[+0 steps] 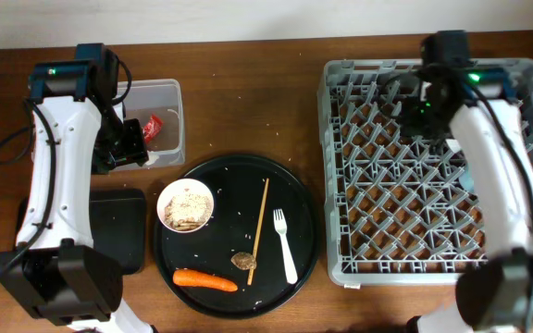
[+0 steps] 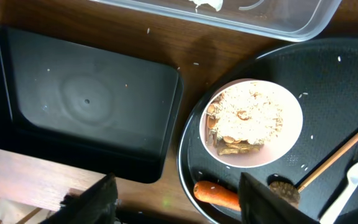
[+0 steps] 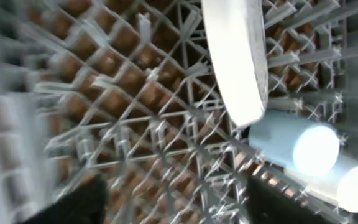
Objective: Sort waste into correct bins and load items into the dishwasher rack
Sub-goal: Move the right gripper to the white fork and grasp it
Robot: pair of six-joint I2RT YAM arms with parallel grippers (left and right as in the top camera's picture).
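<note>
The large square grey plastic dishwasher rack fills the right side of the overhead frame. In the blurred right wrist view, one pale round plate stands on edge among its pegs at top centre. To the lower right of the plate lie one small light-blue cup and one small white cup, close beside each other. The right gripper hangs over the lattice floor with its two dark fingers spread wide and nothing between them: released. From overhead, the right arm covers much of the rack's right half.

The clear plastic rectangular tub sits at the upper left and holds one red crumpled wrapper. The left wrist view shows a small white tissue wad in it at the frame's top edge. The shallow black rectangular tray lies below the tub, at lower left.

In the centre, the large round black tray carries five things:
- one white bowl filled with beige grainy scraps
- one thin wooden stick
- one white plastic fork
- one brown food lump, at the stick's lower end
- one orange carrot, near the bottom rim

White specks dot the round tray's floor.

The left gripper is above the gap between the two black trays. Its fingers are parted and it grasps nothing. All of this rests on a brown wooden bench.
</note>
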